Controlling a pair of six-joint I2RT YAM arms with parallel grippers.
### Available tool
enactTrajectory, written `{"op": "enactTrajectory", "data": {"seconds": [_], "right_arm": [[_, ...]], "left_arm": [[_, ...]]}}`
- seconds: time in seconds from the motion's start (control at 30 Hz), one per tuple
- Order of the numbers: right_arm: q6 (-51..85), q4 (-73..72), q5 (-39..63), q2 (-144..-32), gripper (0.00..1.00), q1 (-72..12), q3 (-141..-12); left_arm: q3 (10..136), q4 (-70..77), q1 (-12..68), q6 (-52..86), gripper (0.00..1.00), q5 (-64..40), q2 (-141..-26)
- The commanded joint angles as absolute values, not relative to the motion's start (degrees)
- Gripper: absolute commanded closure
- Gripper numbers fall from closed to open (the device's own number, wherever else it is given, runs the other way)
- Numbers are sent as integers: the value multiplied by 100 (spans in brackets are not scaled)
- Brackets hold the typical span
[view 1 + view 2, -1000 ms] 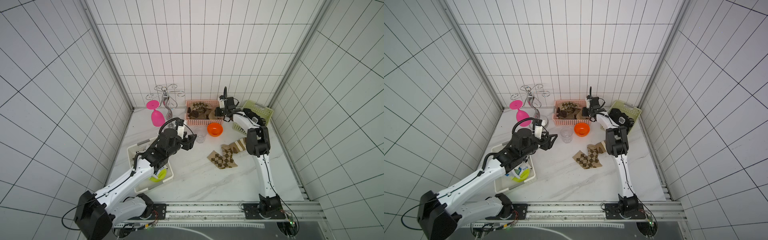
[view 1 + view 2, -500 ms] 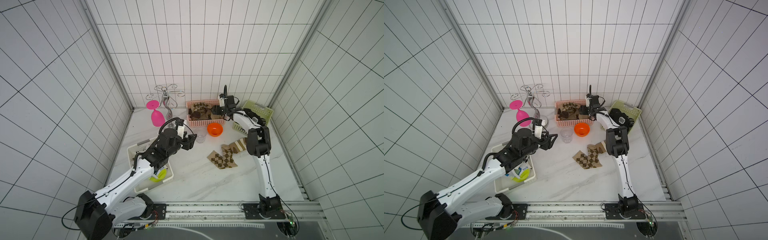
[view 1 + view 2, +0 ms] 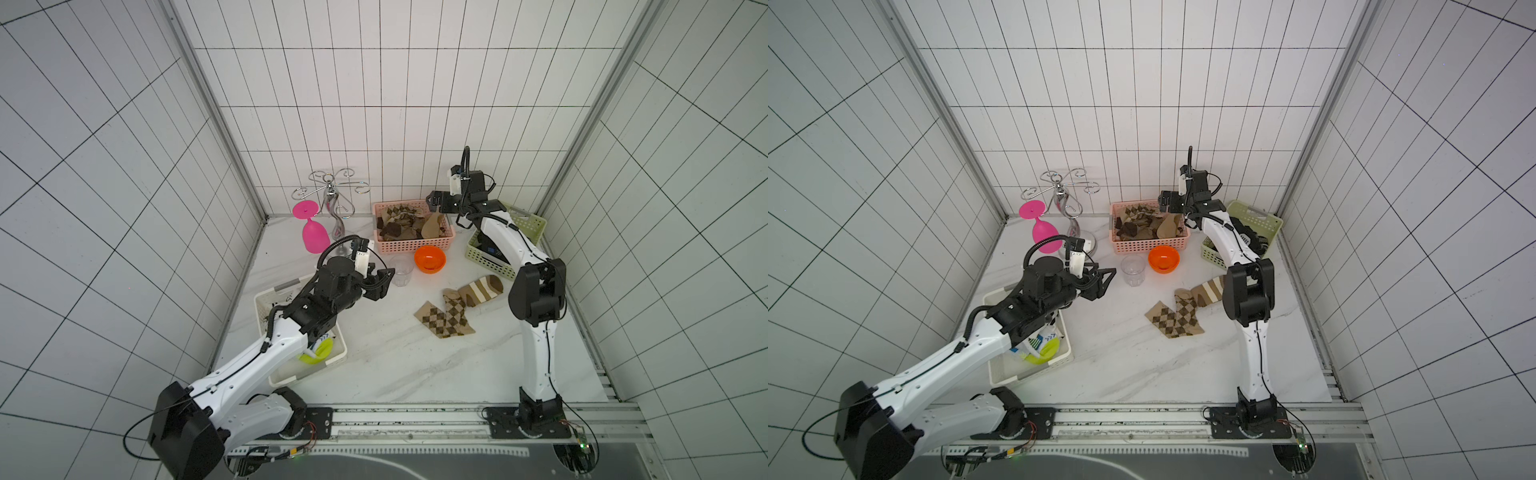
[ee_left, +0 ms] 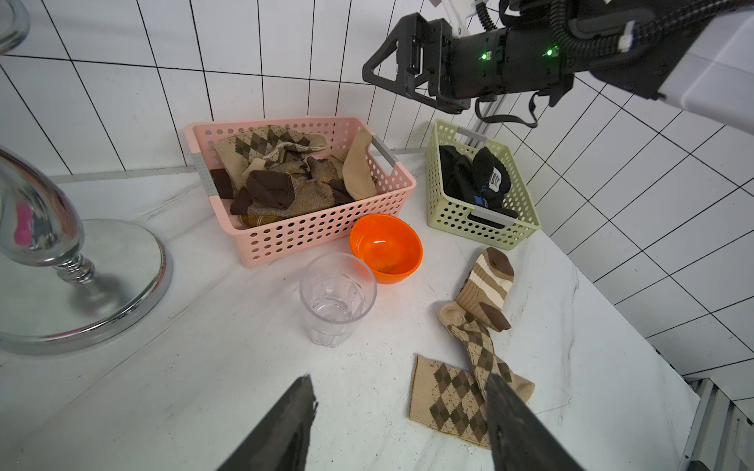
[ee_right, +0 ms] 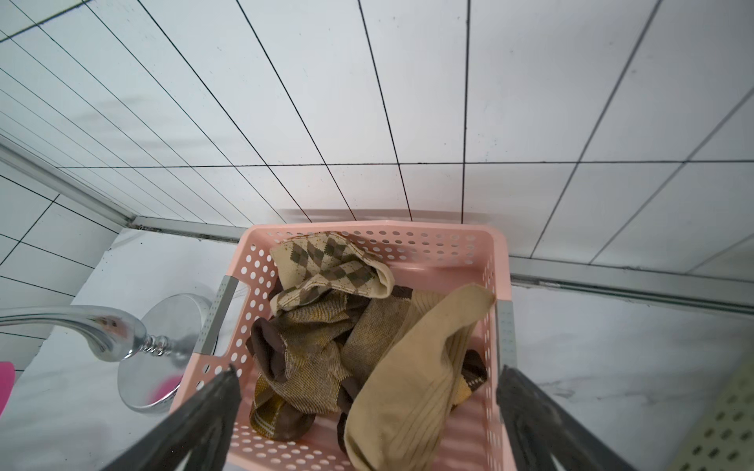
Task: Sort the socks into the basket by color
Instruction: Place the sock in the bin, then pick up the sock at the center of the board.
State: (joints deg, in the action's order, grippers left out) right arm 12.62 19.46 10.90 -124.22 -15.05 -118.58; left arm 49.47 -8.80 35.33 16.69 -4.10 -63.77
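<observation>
White-tiled booth, marble tabletop (image 3: 374, 374). Right gripper (image 5: 369, 371): jaws wide apart, empty, hovering over pink basket (image 5: 500, 261); tan sock (image 5: 412, 391) lies inside below, on brown socks (image 5: 310, 367). Right arm stretched to back wall. Left gripper (image 4: 400, 383): jaws apart, empty, above table, aimed at argyle pair (image 4: 449, 403) just ahead; striped sock (image 4: 487, 281) beyond, long axis running toward green basket (image 4: 461, 222). Left likely nearer for next pick.

Bare tabletop (image 4: 196, 359) up front — glass (image 4: 338, 297) and orange bowl (image 4: 385, 248) just before the pink basket (image 4: 318, 240)
</observation>
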Motion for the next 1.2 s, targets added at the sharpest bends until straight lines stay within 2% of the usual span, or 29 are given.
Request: {"op": "enactTrajectory", "data": {"seconds": [0.0,0.27,0.57,0.77,1.17], "right_arm": [[1479,2261,804,-11658,1,-1548,-10911],[1573,2667,601,-10079,0,-1555,-8838],[1687,2841,482,-8926,0,-1501,-6799],[1645,2673,409,-9064,0,-1316,-6128],[1811,2515,200,-9874,1,-1258,-5961]], "left_arm": [[4997,-739,3572,1565,33,-558,-6385],[5115,-880,3764,1492,33,-694,-6717],[5185,-795,4073,1507,33,-712,-6993],[5221,-721,4259,1549,33,-687,-7118],[4995,-717,4377,1698,33,-485,-6877]]}}
